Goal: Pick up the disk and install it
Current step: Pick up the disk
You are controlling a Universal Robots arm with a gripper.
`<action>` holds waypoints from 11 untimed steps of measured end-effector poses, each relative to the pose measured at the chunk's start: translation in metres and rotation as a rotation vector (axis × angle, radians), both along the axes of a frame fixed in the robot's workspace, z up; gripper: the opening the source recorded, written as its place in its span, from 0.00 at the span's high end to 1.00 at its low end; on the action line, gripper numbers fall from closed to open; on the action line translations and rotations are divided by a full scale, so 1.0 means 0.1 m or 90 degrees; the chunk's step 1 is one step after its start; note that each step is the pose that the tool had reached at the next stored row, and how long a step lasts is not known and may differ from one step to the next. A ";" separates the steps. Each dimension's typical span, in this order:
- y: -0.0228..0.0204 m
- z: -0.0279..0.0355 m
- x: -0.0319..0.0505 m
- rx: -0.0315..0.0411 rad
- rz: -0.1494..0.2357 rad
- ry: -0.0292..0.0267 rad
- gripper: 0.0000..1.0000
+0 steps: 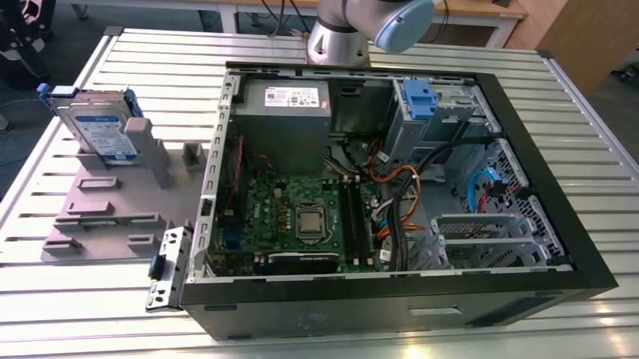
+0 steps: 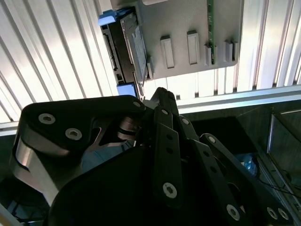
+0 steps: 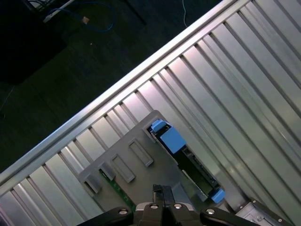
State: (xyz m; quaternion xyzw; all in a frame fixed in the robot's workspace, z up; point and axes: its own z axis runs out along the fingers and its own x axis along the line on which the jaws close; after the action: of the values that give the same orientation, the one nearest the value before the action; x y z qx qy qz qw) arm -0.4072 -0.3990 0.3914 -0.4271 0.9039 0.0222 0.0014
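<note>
Our gripper (image 3: 162,191) is fully closed, fingertips pressed together with nothing between them, so we hold nothing. In both wrist views it (image 2: 162,92) hangs above the grey fixture (image 3: 141,169), near the fixture's end where the disk stands, and it touches neither.

We have not picked up the disk (image 1: 100,131). It stands upright on edge in a slot at one end of the grey fixture, leaning a little, with its labelled face showing in the exterior view. We cannot tell whether it rests on a long or a short edge. The fixture itself lies flat beside the case.

What the pick turns on is how the disk lies from our fingertips. In the first wrist view we see the disk (image 3: 190,162) edge-on, a narrow dark strip with blue at both ends, running along the fixture's end. We judge that this strip runs roughly square to the fixture's case-facing edge. Its nearer blue corner sits just beside our fingertips and below them, and the rest stretches away across the fixture. So the disk (image 2: 128,47) is off to one side of the gripper rather than under it, and its upper edge crosses our fingers' closing line at a slant.
</note>
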 end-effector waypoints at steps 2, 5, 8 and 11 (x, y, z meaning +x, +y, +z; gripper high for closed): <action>0.000 0.000 0.000 0.0000 0.002 0.0000 0.89; 0.000 0.000 0.000 0.0000 0.006 0.0000 0.89; 0.000 0.000 0.000 0.0000 0.010 0.0000 0.89; 0.000 0.000 0.000 0.0000 0.013 0.0000 0.89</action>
State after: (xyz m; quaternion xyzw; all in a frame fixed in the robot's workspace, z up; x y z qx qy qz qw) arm -0.4072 -0.3990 0.3914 -0.4366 0.8994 0.0222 0.0012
